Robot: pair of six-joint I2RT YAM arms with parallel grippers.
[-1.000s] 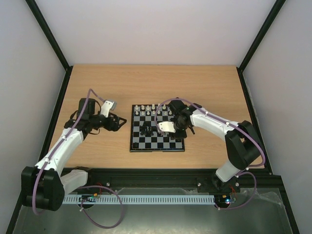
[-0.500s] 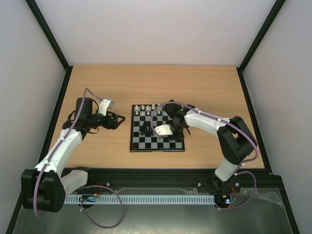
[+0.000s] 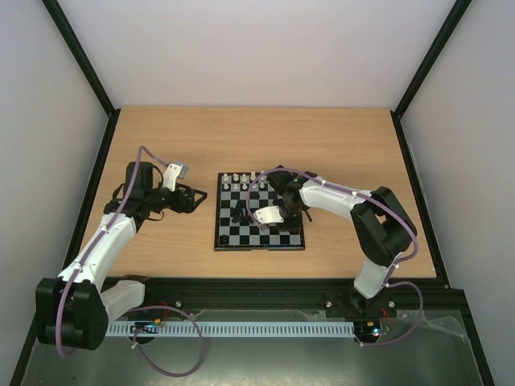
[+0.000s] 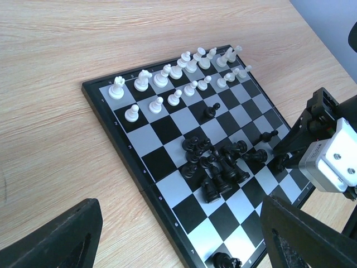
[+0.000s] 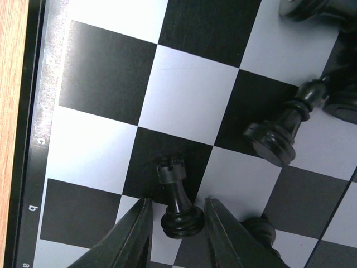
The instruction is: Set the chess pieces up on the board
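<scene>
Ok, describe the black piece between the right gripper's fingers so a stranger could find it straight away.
Find the chessboard in the middle of the table and go to its right edge, where the right gripper hangs. A black rook sits between its fingers. Its notched castle top sets it apart from the round-headed black piece nearby.

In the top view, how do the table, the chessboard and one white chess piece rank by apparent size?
Largest: table
Middle: chessboard
Smallest: white chess piece, a tiny figure on the far row
</scene>
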